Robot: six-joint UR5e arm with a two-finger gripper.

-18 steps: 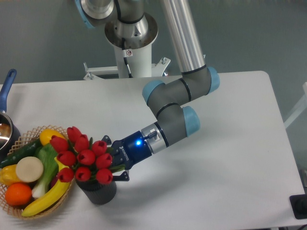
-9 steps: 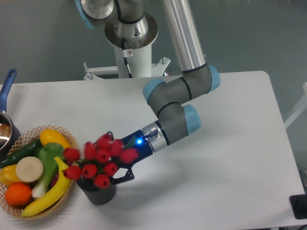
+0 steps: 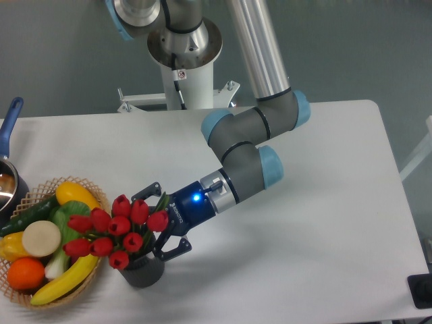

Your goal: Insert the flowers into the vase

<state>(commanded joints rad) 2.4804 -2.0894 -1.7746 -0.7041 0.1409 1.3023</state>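
The red tulips (image 3: pixel 116 229) stood in the small dark vase (image 3: pixel 142 268) near the front-left part of the white table (image 3: pixel 324 223), with the blooms spilling wider than the rim and leaning left over the edge of the wicker basket (image 3: pixel 94 196) of fruit and vegetables. The stems seemed to be seated in the vase, so the insertion looked essentially done; what remained, by my judgement, was for the arm to draw clear without tipping the bunch.

The gripper (image 3: pixel 159 219) sat just right of the blooms, its two dark fingers (image 3: pixel 147 190) spread apart, one behind the bunch and one in front near the vase rim, pinching nothing that could be seen.

Half a second before, the bunch was blurred and sat further right, against the gripper. A second before, the tulips sat higher, close against the fingers. By this moment they had dropped lower and swung left, and the fingers had parted from them.
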